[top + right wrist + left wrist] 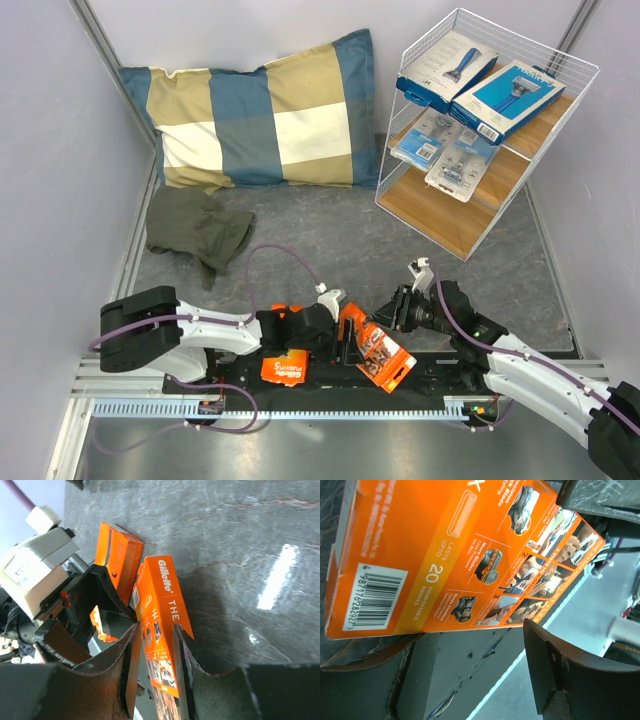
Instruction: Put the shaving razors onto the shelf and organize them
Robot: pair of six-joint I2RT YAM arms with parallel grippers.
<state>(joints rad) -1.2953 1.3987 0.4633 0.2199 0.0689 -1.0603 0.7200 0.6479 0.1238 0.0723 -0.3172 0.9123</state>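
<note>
Lying against the far pale wall [40, 150]: a blue-and-tan checked pillow [265, 115]. Sitting crumpled just in front of the pillow, on the grey floor [330, 230]: an olive cloth [195, 232]. Glinting beyond: overhead light.
</note>
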